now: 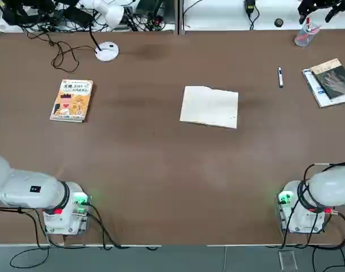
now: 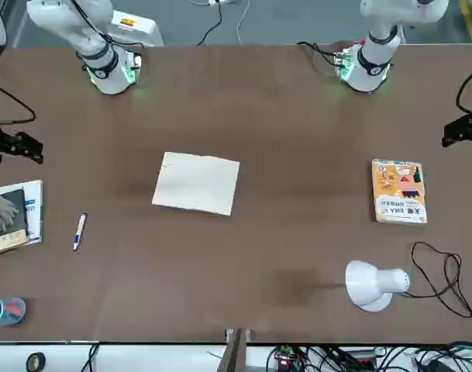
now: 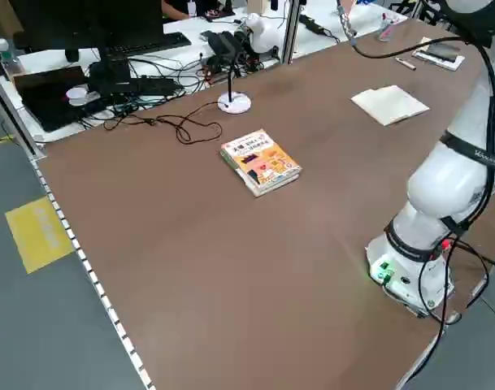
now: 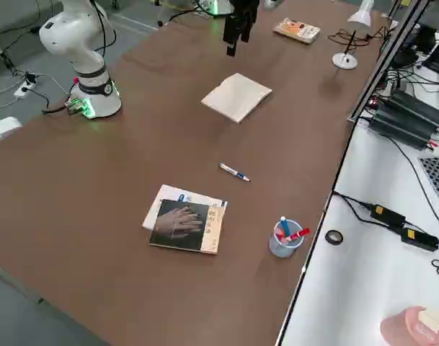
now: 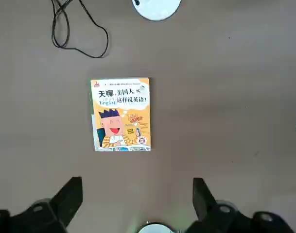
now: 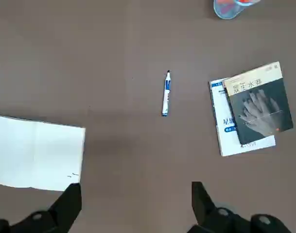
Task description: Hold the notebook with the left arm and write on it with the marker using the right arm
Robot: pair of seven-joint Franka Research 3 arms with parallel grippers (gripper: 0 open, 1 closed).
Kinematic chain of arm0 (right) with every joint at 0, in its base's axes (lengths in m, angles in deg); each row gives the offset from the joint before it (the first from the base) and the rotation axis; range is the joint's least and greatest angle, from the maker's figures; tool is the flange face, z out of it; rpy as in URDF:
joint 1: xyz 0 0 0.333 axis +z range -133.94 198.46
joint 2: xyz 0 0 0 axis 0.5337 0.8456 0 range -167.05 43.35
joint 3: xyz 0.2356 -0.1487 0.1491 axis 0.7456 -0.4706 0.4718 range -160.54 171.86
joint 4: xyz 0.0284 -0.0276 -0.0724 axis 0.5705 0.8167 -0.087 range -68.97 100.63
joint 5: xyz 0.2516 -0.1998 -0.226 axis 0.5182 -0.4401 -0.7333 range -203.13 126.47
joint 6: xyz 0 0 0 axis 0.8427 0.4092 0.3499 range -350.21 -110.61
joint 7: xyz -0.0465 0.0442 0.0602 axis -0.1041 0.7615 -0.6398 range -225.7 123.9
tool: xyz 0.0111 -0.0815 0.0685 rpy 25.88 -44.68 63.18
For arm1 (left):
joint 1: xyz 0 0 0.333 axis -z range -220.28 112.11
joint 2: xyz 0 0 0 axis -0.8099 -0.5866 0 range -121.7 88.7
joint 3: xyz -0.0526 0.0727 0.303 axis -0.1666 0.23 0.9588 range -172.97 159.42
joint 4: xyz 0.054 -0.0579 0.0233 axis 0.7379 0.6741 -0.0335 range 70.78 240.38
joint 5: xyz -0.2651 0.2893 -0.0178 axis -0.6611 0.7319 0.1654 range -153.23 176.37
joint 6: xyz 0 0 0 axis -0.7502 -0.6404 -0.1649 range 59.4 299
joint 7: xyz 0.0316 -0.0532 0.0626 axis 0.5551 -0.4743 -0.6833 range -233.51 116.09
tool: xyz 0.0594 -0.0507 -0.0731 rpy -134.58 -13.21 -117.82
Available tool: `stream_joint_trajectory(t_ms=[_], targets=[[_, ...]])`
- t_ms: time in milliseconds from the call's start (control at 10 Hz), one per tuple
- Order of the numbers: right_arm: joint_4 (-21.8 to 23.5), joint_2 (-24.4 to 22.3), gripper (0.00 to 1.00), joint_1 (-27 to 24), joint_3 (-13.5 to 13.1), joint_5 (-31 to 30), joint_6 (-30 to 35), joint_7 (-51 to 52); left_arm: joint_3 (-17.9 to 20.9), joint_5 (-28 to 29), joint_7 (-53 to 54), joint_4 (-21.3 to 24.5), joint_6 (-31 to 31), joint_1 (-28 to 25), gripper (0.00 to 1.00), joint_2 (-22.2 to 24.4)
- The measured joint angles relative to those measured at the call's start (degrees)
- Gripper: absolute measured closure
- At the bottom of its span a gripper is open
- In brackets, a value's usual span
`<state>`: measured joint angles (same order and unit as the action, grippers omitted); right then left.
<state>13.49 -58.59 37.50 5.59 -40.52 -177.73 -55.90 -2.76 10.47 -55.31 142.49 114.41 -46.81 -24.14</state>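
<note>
One notebook [image 1: 209, 106], one marker [image 1: 280, 77], three books [image 6: 257, 108], one cup [image 4: 282, 245], one lamp [image 2: 364, 284]

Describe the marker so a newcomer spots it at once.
On the brown table, find the open blank notebook. Right of it in the top view, before the two stacked books, lies a slim white marker with blue markings, alone, outside the pen cup.

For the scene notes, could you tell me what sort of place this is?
Probably a robotics lab: two white robot arms' bases flank a brown table, with tangled cables beyond.
</note>
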Motion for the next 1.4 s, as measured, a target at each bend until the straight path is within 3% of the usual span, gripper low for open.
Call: stream_joint_trajectory(t_ms=[800,1400], targets=[[0.0,0.0,0.0,0.0,0.0,0.0,0.0,0.0,-0.7,-0.2,0.3,0.0,0.0,0.8,0.0,-0.1],[0.0,0.0,0.0,0.0,0.0,0.0,0.0,0.0,-8.9,-6.0,-8.3,0.0,0.1,2.8,0.0,-0.2]])
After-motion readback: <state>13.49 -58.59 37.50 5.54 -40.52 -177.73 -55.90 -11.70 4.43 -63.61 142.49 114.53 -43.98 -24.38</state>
